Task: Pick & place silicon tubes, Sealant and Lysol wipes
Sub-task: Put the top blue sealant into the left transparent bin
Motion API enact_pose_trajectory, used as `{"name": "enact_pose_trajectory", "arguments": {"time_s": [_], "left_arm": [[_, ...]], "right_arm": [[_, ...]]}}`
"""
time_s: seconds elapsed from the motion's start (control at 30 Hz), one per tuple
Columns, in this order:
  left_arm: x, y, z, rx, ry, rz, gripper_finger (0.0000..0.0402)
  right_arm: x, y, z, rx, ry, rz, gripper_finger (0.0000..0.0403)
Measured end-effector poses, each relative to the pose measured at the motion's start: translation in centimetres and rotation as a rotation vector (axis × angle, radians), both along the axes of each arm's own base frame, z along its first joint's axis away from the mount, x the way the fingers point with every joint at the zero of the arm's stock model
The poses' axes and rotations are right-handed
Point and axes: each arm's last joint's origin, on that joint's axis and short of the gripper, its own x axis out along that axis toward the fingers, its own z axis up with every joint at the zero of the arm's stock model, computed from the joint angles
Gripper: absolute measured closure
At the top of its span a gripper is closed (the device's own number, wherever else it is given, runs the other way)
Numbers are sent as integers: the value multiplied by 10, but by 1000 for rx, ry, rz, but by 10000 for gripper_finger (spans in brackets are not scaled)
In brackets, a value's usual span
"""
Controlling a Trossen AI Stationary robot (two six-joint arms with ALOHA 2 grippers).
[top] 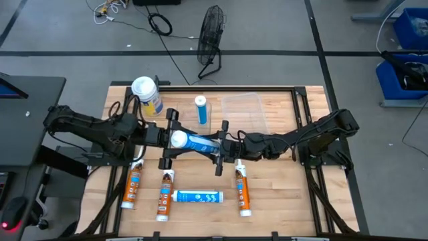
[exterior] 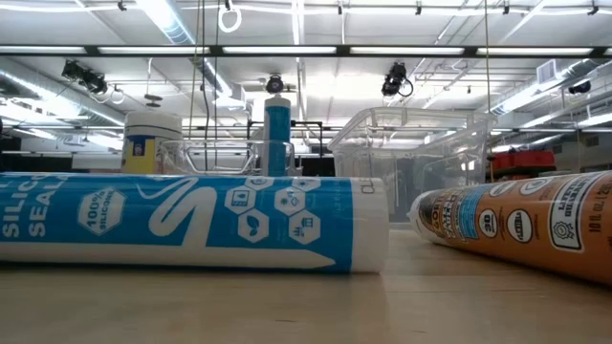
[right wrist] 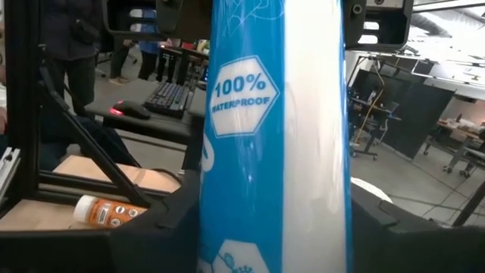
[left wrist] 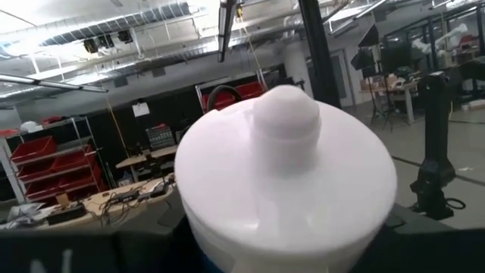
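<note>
A white-and-blue sealant tube hangs tilted over the middle of the table, between both arms. My left gripper is shut on its white end and my right gripper on its blue end. The Lysol wipes canister stands upright on its base at the far left. Another blue tube stands upright beside a clear bin. Three orange tubes and a white-and-blue one lie on their sides near the front edge. My left gripper holds the tube's white round end between its two fingers, coming level from the table's left and lying along the tube. The white end faces the wrist camera and hides the pads. The tube is lifted clear of the table. My right gripper holds the tube's blue-and-white body between its two fingers, coming level from the table's right and lying along the tube. The tube slopes up away from the fingers toward the other gripper, clear of the table.
The low view shows the lying white-and-blue tube and an orange tube close to the camera, with the clear bin behind. A black fan and cables lie on the floor beyond the far edge. Black frame rails border the table.
</note>
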Motion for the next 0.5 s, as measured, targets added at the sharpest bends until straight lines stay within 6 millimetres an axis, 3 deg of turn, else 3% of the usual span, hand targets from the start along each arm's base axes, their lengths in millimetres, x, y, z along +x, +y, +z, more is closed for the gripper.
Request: {"name": "enact_pose_trajectory", "arguments": {"time_s": [0.17, 0.5], "left_arm": [[0, 3, -1, 7, 11, 82, 188], [-5, 17, -7, 23, 116, 228, 188]], "right_arm": [[1, -7, 2, 15, -4, -49, 163], [-20, -16, 11, -38, 135, -147, 155]]}}
